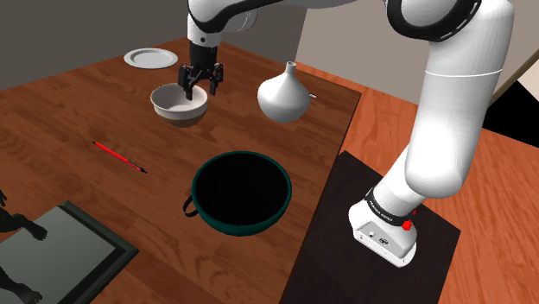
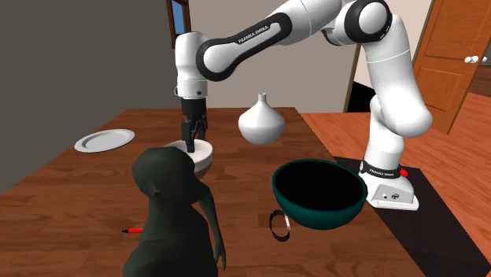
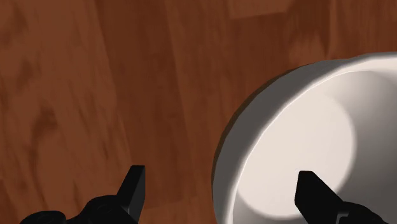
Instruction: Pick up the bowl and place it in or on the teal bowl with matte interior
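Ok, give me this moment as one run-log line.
phase: pre-grasp | black gripper: open, straddling rim of round white bowl | white bowl: on brown wooden table | large teal bowl: apart, nearer stand

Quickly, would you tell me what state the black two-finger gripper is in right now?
Gripper: open, straddling the rim of the round white bowl, holding nothing.

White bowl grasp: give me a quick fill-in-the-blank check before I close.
The gripper is ___, straddling the white bowl at its rim. One finger hangs over the bowl's inside, the other ___ it. The pen on the table is ___. Missing: open; outside; red.
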Motion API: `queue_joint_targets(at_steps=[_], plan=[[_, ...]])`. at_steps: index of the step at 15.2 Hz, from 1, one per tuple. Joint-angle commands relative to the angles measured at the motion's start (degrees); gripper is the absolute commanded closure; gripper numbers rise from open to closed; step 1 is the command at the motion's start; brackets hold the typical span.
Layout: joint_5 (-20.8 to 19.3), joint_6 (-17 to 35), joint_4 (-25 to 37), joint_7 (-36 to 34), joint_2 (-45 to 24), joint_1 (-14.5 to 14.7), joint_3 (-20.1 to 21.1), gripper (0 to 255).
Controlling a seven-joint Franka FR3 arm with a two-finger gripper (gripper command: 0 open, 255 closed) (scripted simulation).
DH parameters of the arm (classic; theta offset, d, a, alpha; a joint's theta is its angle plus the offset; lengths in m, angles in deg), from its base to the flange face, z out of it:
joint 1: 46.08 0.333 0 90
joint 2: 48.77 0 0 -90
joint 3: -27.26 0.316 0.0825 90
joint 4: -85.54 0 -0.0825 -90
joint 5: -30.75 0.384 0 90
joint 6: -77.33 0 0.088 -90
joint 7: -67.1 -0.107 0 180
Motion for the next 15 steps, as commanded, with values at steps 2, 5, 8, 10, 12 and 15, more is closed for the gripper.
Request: queue_joint_targets(at_steps=[2, 5, 8, 10, 12, 15], plan=[[0.00, 0.63, -0.51, -0.05, -0.09, 0.08, 0.03, 0], [0.00, 0.63, -0.50, -0.05, -0.09, 0.08, 0.03, 0], [0.00, 0.62, -0.50, -0.05, -0.08, 0.08, 0.03, 255], [0.00, 0.62, -0.50, -0.05, -0.08, 0.08, 0.03, 255], [0.00, 0.62, -0.50, -0.05, -0.08, 0.08, 0.03, 255], [0.00, 0.62, -0.53, -0.05, -0.06, 0.08, 0.03, 255]])
